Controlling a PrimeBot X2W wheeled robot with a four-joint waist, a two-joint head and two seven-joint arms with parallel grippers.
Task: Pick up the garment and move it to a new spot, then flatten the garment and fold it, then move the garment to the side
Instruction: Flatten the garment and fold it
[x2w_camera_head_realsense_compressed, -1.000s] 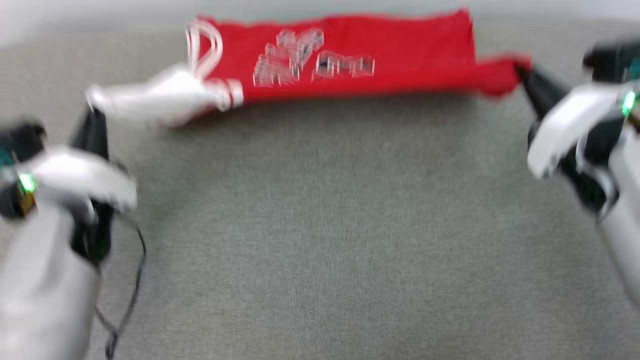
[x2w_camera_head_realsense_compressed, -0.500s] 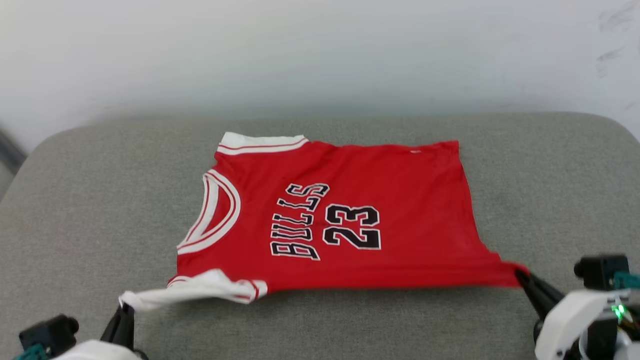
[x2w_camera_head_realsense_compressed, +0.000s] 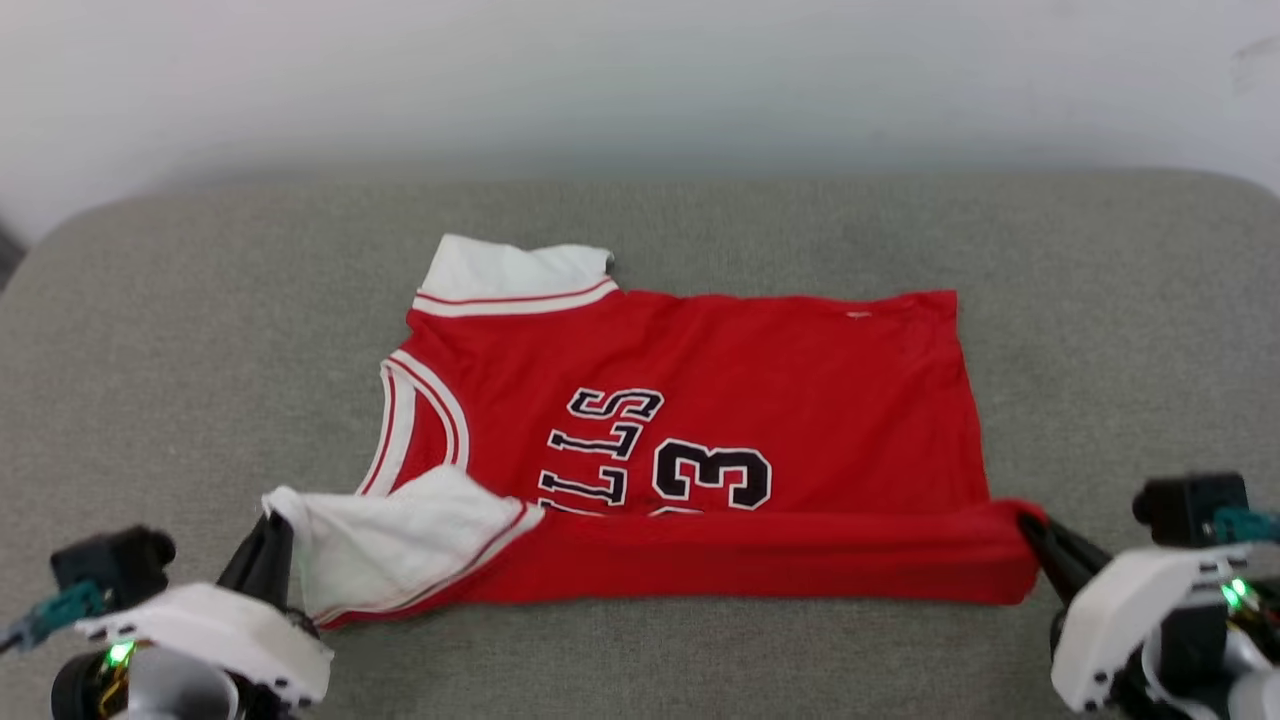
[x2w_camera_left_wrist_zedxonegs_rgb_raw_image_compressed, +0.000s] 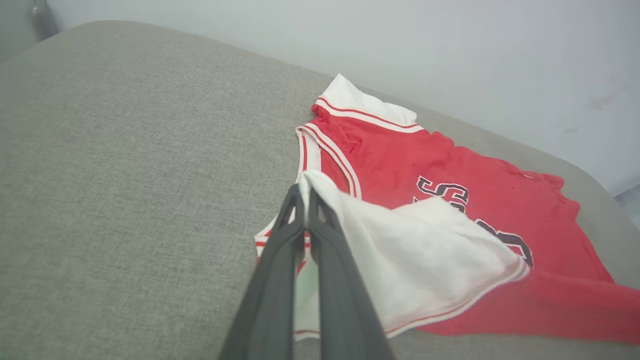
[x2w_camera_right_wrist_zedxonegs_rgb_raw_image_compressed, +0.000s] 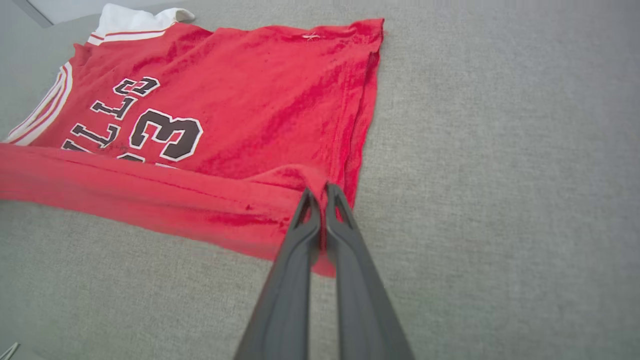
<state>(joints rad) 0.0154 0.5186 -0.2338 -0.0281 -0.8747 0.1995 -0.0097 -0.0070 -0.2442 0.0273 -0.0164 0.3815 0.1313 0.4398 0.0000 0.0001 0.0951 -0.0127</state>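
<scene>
Pinching the garment (x2w_camera_head_realsense_compressed: 800, 400) (near corners): left tool (x2w_camera_head_realsense_compressed: 272, 530), right tool (x2w_camera_head_realsense_compressed: 1030, 527).

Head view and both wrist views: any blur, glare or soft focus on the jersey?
Head view: sharp, even soft light, no glare, jersey print readable. Left wrist view: left claw sharp, red fold at lower right soft. Right wrist view: crisp weave, right claw shut on the hem, no glare.
</scene>
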